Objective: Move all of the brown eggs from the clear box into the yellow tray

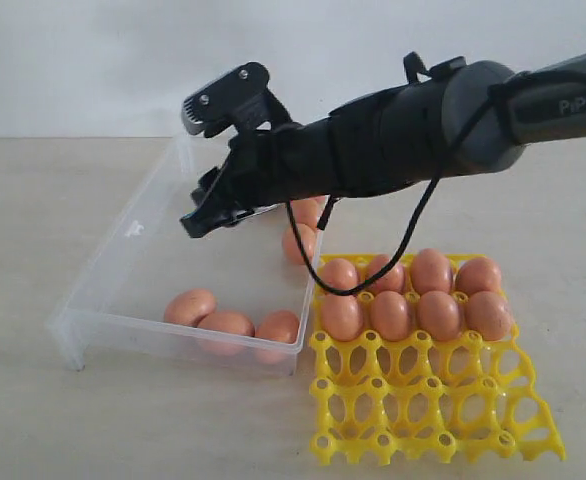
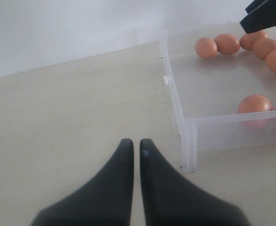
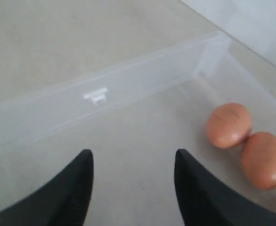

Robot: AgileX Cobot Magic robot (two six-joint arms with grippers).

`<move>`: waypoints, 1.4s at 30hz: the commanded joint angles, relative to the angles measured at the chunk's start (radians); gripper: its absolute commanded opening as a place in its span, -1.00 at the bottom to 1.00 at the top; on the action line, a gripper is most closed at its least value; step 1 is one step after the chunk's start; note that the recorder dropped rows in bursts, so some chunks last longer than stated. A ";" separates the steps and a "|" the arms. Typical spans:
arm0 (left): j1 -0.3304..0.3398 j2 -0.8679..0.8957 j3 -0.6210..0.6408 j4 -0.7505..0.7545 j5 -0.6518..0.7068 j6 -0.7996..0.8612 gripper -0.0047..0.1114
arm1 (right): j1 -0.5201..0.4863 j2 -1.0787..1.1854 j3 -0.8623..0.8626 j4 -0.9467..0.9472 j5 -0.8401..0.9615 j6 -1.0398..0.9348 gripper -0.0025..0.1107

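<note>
The clear box point(image 1: 121, 245) lies at the left with three brown eggs point(image 1: 226, 324) along its near wall and two more point(image 1: 298, 243) by its right wall, partly behind the arm. Beside it on the right, the yellow tray point(image 1: 423, 405) holds several eggs point(image 1: 391, 314) in its two far rows; its near rows are bare. My right gripper point(image 1: 188, 172) hangs open above the box floor with nothing between its fingers point(image 3: 133, 156); two eggs point(image 3: 229, 125) lie off to one side of it. My left gripper point(image 2: 134, 143) is shut and empty over the table, just outside a box corner point(image 2: 189, 150).
The box and tray rest on a pale tabletop point(image 1: 33, 200) with a white wall behind. The right arm point(image 1: 423, 120) stretches across above the box's right wall and the tray's far edge. A black cable point(image 1: 403, 250) loops down from it over the tray's far eggs.
</note>
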 commanded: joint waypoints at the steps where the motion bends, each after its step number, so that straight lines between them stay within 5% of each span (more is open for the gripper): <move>1: 0.004 -0.004 0.004 0.000 -0.004 -0.011 -0.85 | 0.077 -0.003 -0.004 -0.013 0.013 0.087 -0.05; 5: 0.004 -0.004 0.004 0.000 -0.004 -0.011 -0.85 | 0.109 -0.018 0.072 -0.212 0.006 0.133 -0.05; 10: 0.004 -0.004 0.004 0.000 -0.004 -0.011 -0.85 | 0.107 -0.018 0.082 -0.209 -0.369 0.227 -0.05; 24: 0.004 -0.004 0.004 0.000 -0.004 -0.011 -0.85 | 0.107 0.301 -0.339 -0.210 -0.434 0.322 -0.05; 42: 0.004 -0.004 0.004 0.000 -0.004 -0.011 -0.85 | 0.107 0.507 -0.559 -0.207 -0.552 0.454 -0.05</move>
